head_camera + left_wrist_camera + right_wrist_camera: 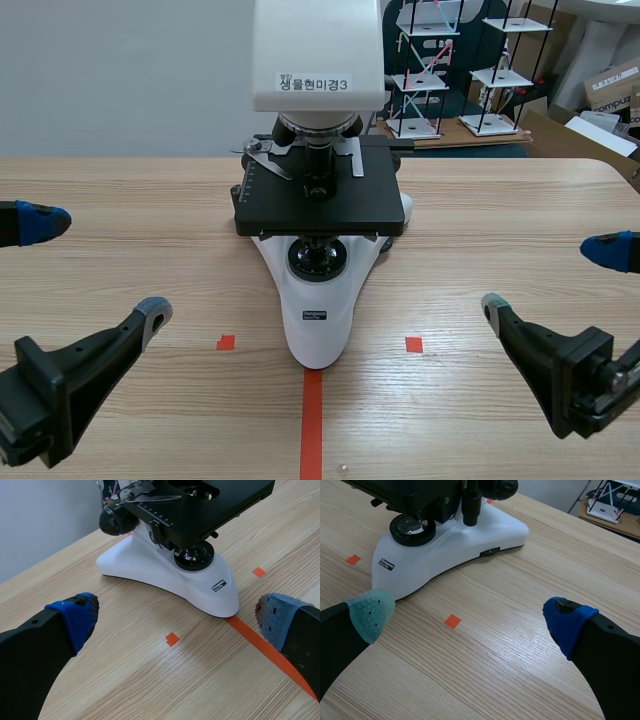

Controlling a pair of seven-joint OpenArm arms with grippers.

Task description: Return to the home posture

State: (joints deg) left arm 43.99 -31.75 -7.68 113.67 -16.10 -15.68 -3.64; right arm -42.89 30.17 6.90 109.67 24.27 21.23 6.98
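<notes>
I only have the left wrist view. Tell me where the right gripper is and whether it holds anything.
Observer: The right gripper is open and empty, on the right side of the microscope and clear of it.
Operator: Report what sits above the stage; my view cuts it off.
Observer: A white head with a printed label ending in 3.
Operator: Now say what is past the far side of the table.
Observer: Small tiered racks of rods and white shelves stand on a wooden board there, behind the microscope and to its right.
</notes>
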